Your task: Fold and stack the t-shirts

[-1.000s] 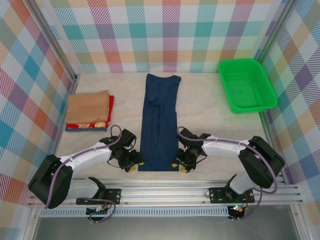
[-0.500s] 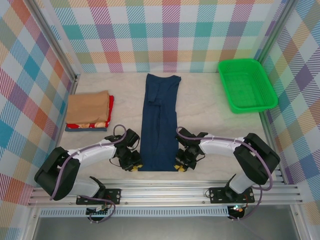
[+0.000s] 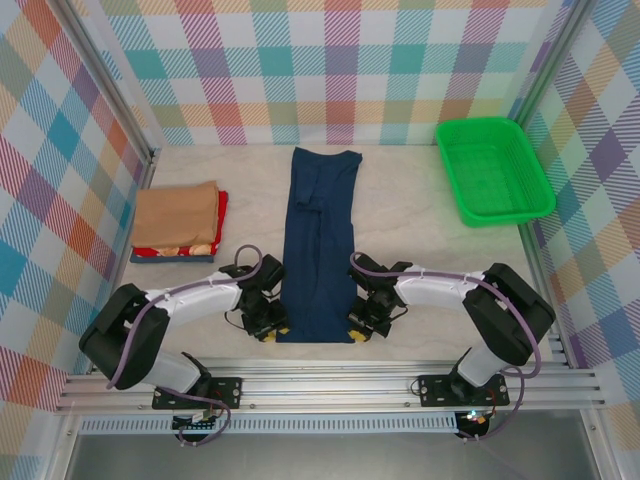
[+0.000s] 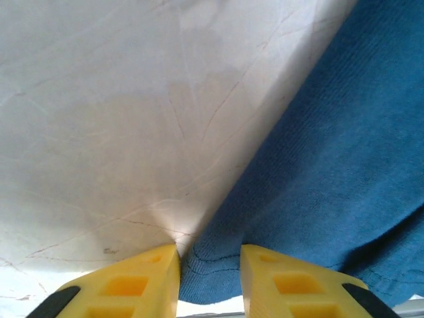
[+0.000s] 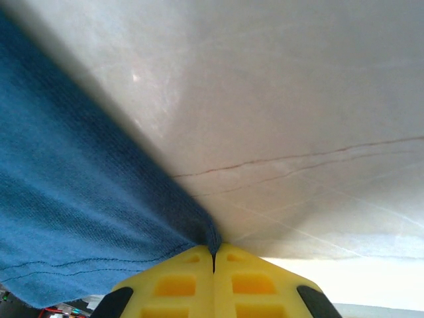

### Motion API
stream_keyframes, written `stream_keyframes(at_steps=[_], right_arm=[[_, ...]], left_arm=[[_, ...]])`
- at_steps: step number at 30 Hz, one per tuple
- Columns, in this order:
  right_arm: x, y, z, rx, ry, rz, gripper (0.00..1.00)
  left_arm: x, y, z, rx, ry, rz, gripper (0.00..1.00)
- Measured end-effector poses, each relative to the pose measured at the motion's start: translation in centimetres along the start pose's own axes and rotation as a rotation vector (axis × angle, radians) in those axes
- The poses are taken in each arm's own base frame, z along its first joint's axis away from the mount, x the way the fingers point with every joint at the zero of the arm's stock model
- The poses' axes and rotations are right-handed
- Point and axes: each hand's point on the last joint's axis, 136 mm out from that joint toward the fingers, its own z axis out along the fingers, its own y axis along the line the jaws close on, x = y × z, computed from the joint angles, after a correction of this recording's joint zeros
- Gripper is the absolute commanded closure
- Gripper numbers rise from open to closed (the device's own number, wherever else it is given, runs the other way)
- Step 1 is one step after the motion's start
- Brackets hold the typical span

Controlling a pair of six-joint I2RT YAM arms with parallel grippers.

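A dark navy t-shirt lies flat on the table, folded into a long narrow strip running from the back to the near edge. My left gripper sits at its near left corner. In the left wrist view the yellow fingers stand a little apart, with the shirt's hemmed corner lying loose between them. My right gripper is at the near right corner, shut tight on the edge of the shirt. A stack of folded t-shirts, tan on top, red and blue beneath, rests at the left.
A green plastic basket stands at the back right, nothing in it. Bare marbled tabletop lies either side of the strip. Plaid walls close in the left, back and right; the metal rail runs along the near edge.
Both grippers stayed at the shirt's near corners and closed, the right one fully. The shirt itself has not shifted.
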Motion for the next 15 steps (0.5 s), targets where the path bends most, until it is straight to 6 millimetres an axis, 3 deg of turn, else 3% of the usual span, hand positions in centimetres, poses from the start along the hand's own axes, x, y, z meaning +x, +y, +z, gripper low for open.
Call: stream_keyframes(at_steps=[8, 12, 15], right_arm=[[0.1, 0.2, 0.0, -0.003, -0.001, -0.008, 1.00], [0.1, 0.2, 0.0, -0.003, -0.001, -0.011, 1.00], [0.1, 0.2, 0.0, -0.004, -0.002, -0.014, 1.00]], left_arm=[[0.1, -0.3, 0.3, -0.059, 0.008, 0.016, 0.89], [0.1, -2.4, 0.3, -0.009, -0.002, 0.054, 1.00], [-0.2, -4.1, -0.2, 0.040, -0.027, 0.089, 1.00]])
